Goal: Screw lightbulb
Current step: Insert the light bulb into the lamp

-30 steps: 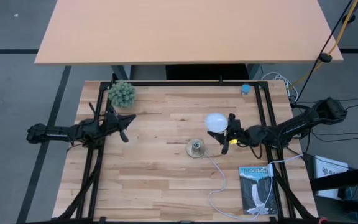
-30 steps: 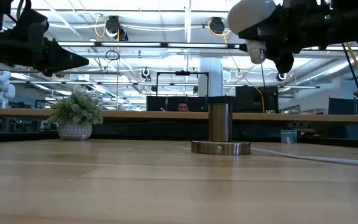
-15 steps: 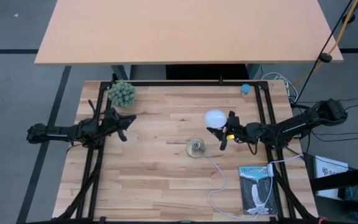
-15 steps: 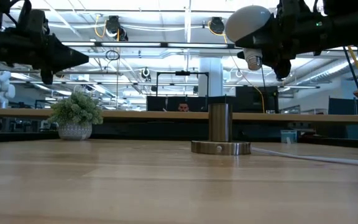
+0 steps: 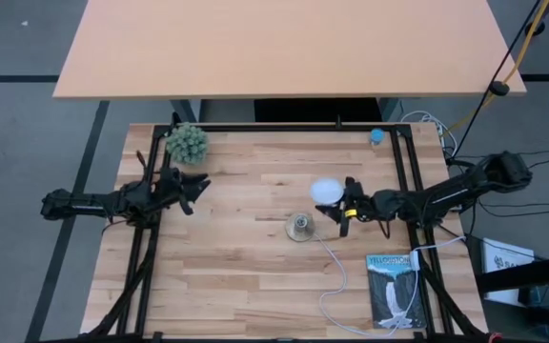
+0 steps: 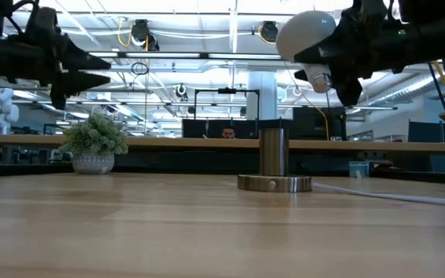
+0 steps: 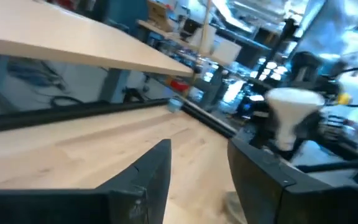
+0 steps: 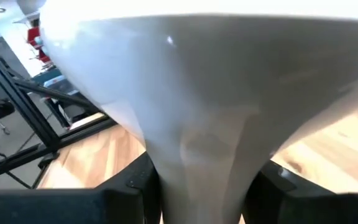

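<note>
Right hand (image 5: 348, 204): grips the lightbulb (image 5: 328, 191) by its neck.
Socket (image 5: 299, 227): below, just ahead.
Left hand (image 5: 194, 182): empty, turning, fingers apart.
Advice: centre base upright over socket before lowering.

Counted on and over the table (image 5: 246, 286): one lightbulb (image 5: 327, 191), one round metal socket disc (image 5: 299, 227) with one white cord (image 5: 332, 286), one small potted plant (image 5: 187, 143), one small blue object (image 5: 377, 136), one booklet (image 5: 393, 289). Counted two dark arms, so two grippers: one left gripper (image 5: 196, 184), one right gripper (image 5: 345, 202). Counted one larger tabletop (image 5: 284, 48) beyond the work table. Counted one yellow cable (image 5: 522, 38) at the far right corner. Made out one person (image 6: 228, 133) in the low view, in the room behind the socket disc. Could not count the ceiling lights there.
</note>
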Controlling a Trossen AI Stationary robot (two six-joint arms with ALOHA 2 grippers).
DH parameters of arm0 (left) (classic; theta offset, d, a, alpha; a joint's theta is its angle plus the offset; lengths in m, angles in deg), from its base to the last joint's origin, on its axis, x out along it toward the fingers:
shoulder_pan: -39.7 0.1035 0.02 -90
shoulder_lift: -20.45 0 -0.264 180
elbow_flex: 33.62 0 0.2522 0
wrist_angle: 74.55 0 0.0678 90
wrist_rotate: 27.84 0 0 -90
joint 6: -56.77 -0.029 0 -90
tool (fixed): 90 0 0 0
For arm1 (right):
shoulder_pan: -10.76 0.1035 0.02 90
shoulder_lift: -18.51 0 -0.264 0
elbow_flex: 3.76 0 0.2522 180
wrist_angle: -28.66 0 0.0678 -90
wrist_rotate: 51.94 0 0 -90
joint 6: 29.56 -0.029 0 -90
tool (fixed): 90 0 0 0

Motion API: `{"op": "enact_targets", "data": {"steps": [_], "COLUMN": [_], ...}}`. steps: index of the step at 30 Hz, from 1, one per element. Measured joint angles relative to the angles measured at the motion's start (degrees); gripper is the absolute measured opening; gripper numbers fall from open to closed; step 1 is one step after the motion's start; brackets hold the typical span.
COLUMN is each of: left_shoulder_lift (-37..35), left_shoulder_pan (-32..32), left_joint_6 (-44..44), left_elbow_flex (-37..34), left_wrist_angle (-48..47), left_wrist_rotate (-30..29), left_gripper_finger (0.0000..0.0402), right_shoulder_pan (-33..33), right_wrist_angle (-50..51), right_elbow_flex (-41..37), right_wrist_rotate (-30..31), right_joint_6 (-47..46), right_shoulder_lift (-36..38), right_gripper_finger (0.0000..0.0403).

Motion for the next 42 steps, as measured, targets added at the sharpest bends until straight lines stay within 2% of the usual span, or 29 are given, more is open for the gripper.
{"op": "enact_targets", "data": {"steps": [2,6,11,15,20,26,31,34,38,42], "left_shoulder_lift": [0.72,6.06,19.27,30.96,44.06,57.11,67.25,73.73,82.77,89.36], "left_shoulder_pan": [-0.04,-0.09,-0.04,-0.04,-0.05,-0.07,-0.02,0.09,0.32,1.33], "left_joint_6": [1.82,2.06,-2.73,-3.80,-7.20,-18.42,-19.49,-20.21,-20.33,-19.59], "left_elbow_flex": [-0.01,0.00,0.00,1.09,8.26,18.81,25.70,28.68,30.21,30.34], "left_wrist_angle": [2.16,10.10,23.83,30.31,31.23,31.39,32.09,35.71,43.73,53.62], "left_wrist_rotate": [3.64,4.44,4.08,7.35,9.88,14.24,14.51,16.68,23.29,28.29], "left_gripper_finger": [0.0165,0.0165,0.0165,0.0165,0.0165,0.0165,0.0165,0.0165,0.0165,0.0165], "right_shoulder_pan": [0.52,0.70,-0.51,-1.68,-1.72,-1.71,-1.71,-1.71,-1.60,-1.13], "right_wrist_angle": [-0.02,-0.05,-0.08,-0.10,-0.11,-0.08,-0.11,-0.21,-1.17,-2.15], "right_elbow_flex": [0.00,1.13,3.36,5.36,7.67,8.60,8.61,8.61,8.61,8.66], "right_wrist_rotate": [0.22,0.15,0.37,0.50,-1.16,-1.29,-1.29,-1.31,-1.66,-5.78], "right_joint_6": [-0.42,1.60,4.37,4.22,5.89,6.79,9.76,9.92,8.65,4.13], "right_shoulder_lift": [-1.15,-3.66,-6.30,-8.04,-9.78,-10.29,-10.29,-10.29,-10.29,-11.60], "right_gripper_finger": [0.0159,0.0153,0.0152,0.0172,0.0170,0.0159,0.0166,0.0167,0.0168,0.0168]}}
